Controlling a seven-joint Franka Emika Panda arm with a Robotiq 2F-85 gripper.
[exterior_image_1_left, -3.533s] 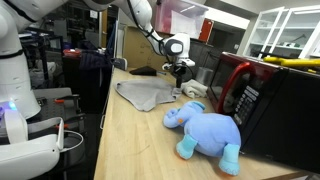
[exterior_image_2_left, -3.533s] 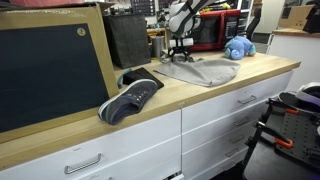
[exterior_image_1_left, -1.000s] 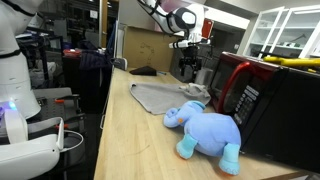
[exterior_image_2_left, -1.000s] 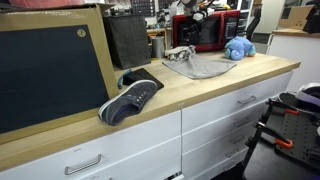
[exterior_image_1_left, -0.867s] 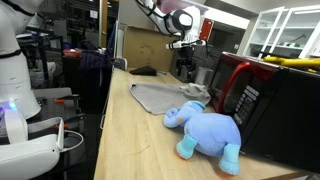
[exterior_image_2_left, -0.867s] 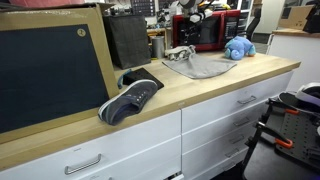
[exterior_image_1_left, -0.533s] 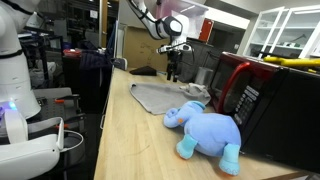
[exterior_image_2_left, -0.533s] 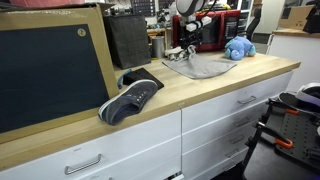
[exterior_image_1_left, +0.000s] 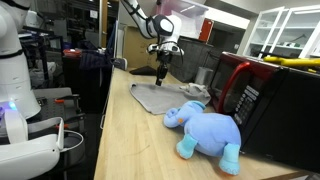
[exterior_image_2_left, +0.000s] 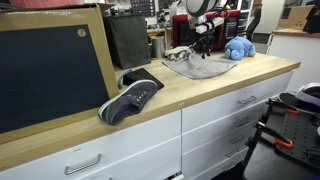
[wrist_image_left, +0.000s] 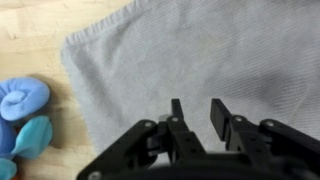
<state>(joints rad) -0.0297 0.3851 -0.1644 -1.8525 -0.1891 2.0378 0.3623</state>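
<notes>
A grey cloth (wrist_image_left: 200, 50) lies spread flat on the wooden counter and fills most of the wrist view. In both exterior views my gripper (exterior_image_1_left: 162, 72) (exterior_image_2_left: 200, 45) hangs above the cloth (exterior_image_1_left: 155, 97) (exterior_image_2_left: 200, 67), pointing down and not touching it. The wrist view shows the gripper (wrist_image_left: 197, 104) with its fingers partly drawn together; a gap remains and nothing is between them. A blue plush elephant (exterior_image_1_left: 205, 127) (exterior_image_2_left: 238, 47) lies beside the cloth, and part of it shows at the left edge of the wrist view (wrist_image_left: 22, 110).
A red and black microwave (exterior_image_1_left: 250, 95) stands behind the plush. A dark sneaker (exterior_image_2_left: 130, 97) lies on the counter (exterior_image_2_left: 150, 115) near a large black board (exterior_image_2_left: 50, 70). Drawers run below the counter's front edge.
The arm moved to another spot over the cloth. The fingers, wide apart a second ago, have drawn closer together.
</notes>
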